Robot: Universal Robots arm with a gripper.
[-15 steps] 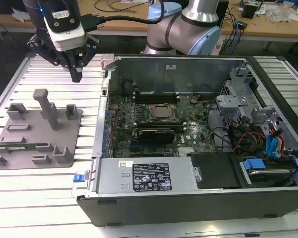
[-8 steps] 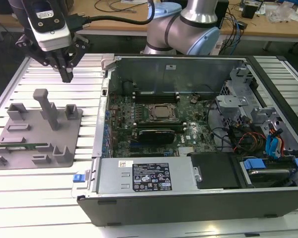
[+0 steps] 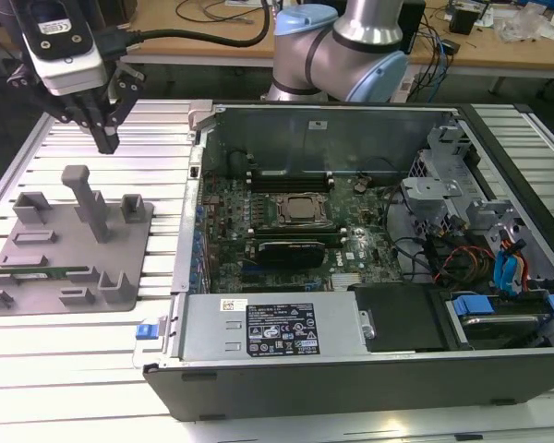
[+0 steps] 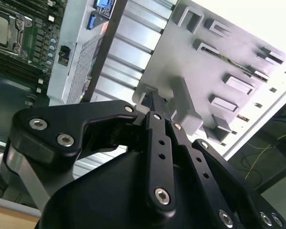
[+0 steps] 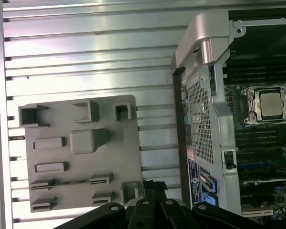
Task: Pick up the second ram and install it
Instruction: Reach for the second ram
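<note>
The end effector (image 3: 105, 140) hangs in the upper left of the exterior view, well above the grey holder tray (image 3: 69, 245). Its fingers are drawn close together with nothing between them. The second ram (image 3: 37, 273) lies low in the tray's near slots, at the lower left of that view. It is apart from the end effector and well apart from the open computer case (image 3: 351, 369) on the ribbed surface (image 3: 166, 129).

The step in hand looks like the approach for the pick. To do it well, the fingers would have to spread before going down. They should straddle the stick across its thin side near mid-length, keep off the tray's tall post (image 3: 90, 198), and lift straight out of the slots without twisting.

The exterior view gives the stick's green colour and the height of the end effector over the tray. The first wrist view looks straight down, where the ram (image 5: 69, 182) is probably the thin dark line between the slot blocks. There the fingertips appear just off the tray's edge on the case side. The second wrist view shows the fingers (image 4: 158, 138) close up, lying side by side, with the post (image 4: 183, 102) behind them.
</note>
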